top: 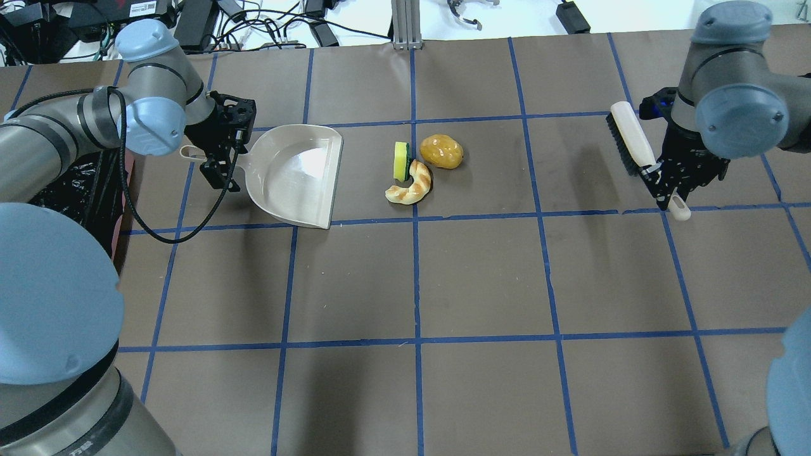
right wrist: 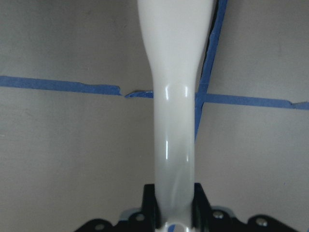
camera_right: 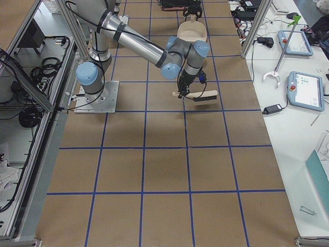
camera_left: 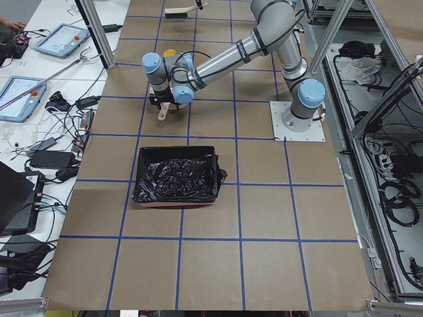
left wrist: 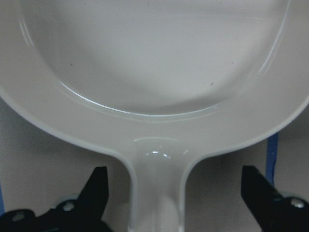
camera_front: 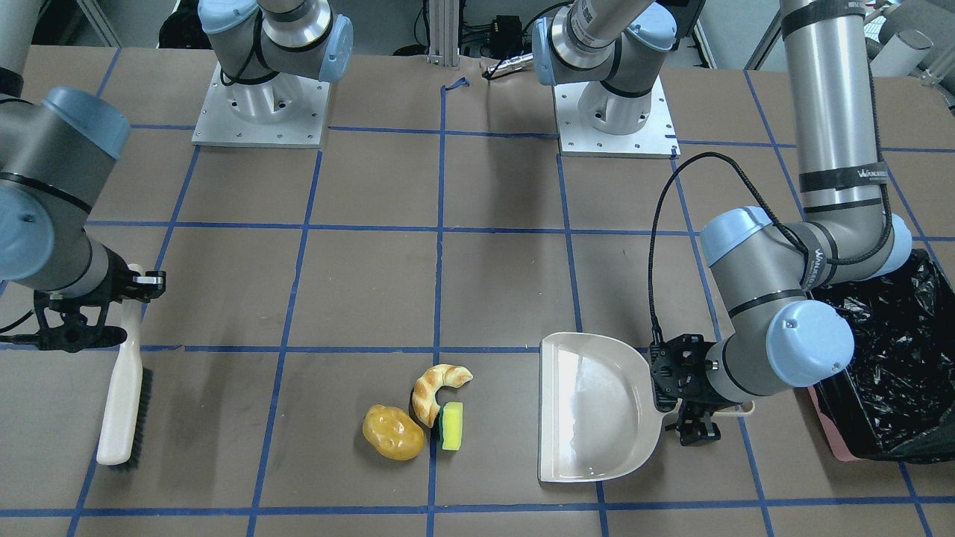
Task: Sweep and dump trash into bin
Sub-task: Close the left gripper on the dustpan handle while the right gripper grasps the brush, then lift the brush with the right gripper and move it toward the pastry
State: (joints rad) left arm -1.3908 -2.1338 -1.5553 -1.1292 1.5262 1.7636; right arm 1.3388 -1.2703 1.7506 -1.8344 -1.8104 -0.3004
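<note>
1. The bin [camera_left: 177, 173], lined with a black bag, sits on the bench [top: 481, 278] at 9 o'clock of the dustpan [top: 294, 174], taking 12 o'clock as straight away from the robot. None of the trash is in it yet. Its rim looks higher than the pan, so a pan carried low or tilted could snag the bag's loose folds or spill short.
2. The left tool [top: 225, 152] straddles the dustpan handle [left wrist: 159, 193] with its fingers apart, clear of it on both sides, and the pan lies flat. If the fingers close off-centre, the pan could twist and lift its lip, letting trash slide underneath.
3. The trash lies clustered at 3 o'clock of the pan's open lip, with bare bench between.
   - The sponge [top: 401, 160] is nearest the pan and stands on edge.
   - The croissant [top: 412, 183] touches the sponge at 5 o'clock.
   - The potato [top: 441, 151] is at 3 o'clock of the sponge.
   - The glossy, rounded potato may roll off at an angle, and the sponge may topple and drag.
4. The right tool [right wrist: 175, 210] is clamped on the handle of the brush [top: 630, 139], well apart at 3 o'clock of the trash. The brush seems to be held well above the bench. A stroke made before the pan is gripped could shove the pan away, and one made too high could skim over the croissant.
</note>
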